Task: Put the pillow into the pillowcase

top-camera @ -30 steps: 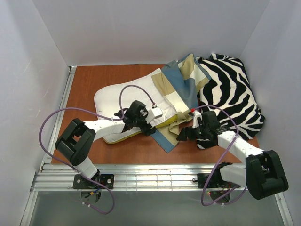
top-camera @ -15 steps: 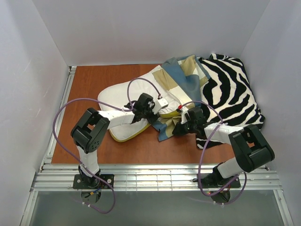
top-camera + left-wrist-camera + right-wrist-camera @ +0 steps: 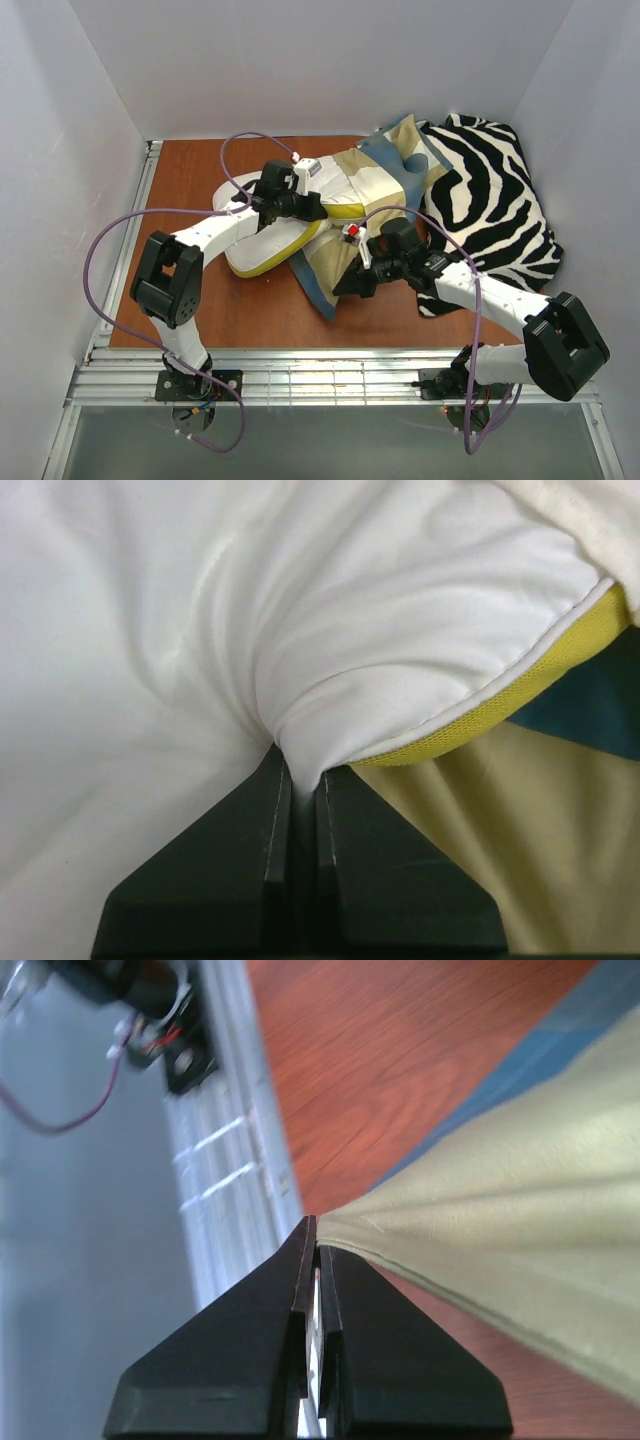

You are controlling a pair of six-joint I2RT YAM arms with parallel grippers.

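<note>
The white pillow (image 3: 250, 240) with its yellow edge lies left of centre on the table. My left gripper (image 3: 318, 206) is shut on a fold of the pillow's white cover (image 3: 400, 610), pinched between the fingertips (image 3: 303, 775) just beside the yellow seam. The blue, tan and cream checked pillowcase (image 3: 372, 186) drapes over the pillow's right end and hangs down toward the front. My right gripper (image 3: 345, 287) is shut on the pillowcase's tan edge (image 3: 520, 1230), held taut above the table at the jaw tips (image 3: 312, 1235).
A zebra-striped cloth (image 3: 490, 200) is bunched at the back right, against the pillowcase. The brown table (image 3: 190, 180) shows bare at the left and front. A metal rail (image 3: 300, 375) runs along the near edge, and white walls close in the sides.
Both grippers have shut. The left one has moved toward the back with the pillow's end. The right one has pulled the pillowcase's edge left and up.
</note>
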